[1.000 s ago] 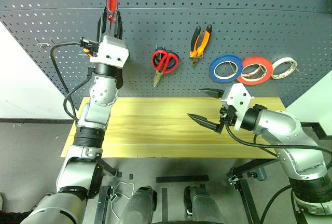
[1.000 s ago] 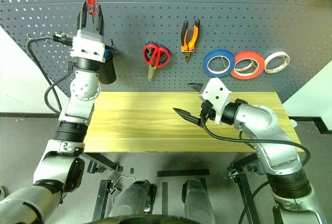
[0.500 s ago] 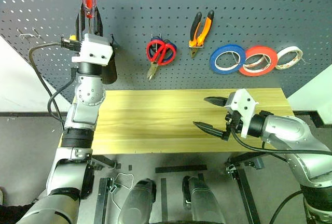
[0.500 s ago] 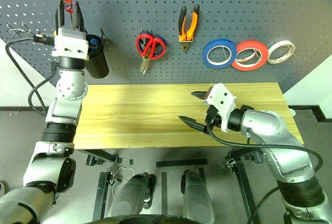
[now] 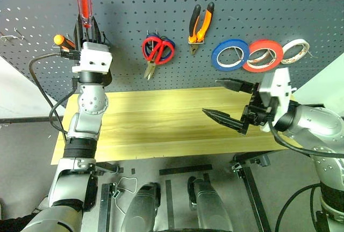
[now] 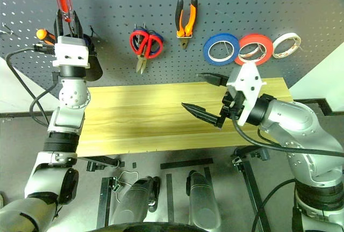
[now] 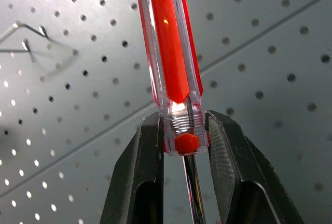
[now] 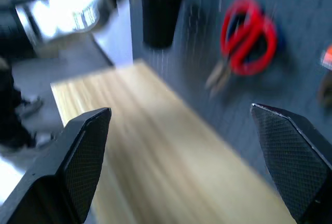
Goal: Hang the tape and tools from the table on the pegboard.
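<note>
The blue tape (image 5: 231,55) already hangs on the pegboard (image 5: 258,6), beside a red roll (image 5: 262,55) and a white roll (image 5: 295,51). The red-handled scissors (image 5: 156,52) and the orange-and-black pliers (image 5: 199,25) hang there too, further along toward our left arm. The surface (image 5: 161,122) below lies bare, so we judge the listed things done; what remains is the red-handled screwdriver (image 7: 171,63) that our left gripper (image 7: 181,141) carries.

Its jaws are clamped on the screwdriver by the lower end of the handle, with the handle pointing up against the board and the shaft running down between the fingers. A wire hook (image 7: 31,37) sits on the board off to one side of it, apart from the handle. An orange-handled tool (image 5: 62,40) and a black cup (image 6: 91,65) hang just beside the arm.

Our right gripper (image 5: 230,102) hovers over the surface with its jaws spread wide and empty.

The risks we see: the smooth handle could slip through the narrow hold if we tilt it, and reaching for a hook could knock the neighbouring tool loose. Releasing before it is seated would drop it.
</note>
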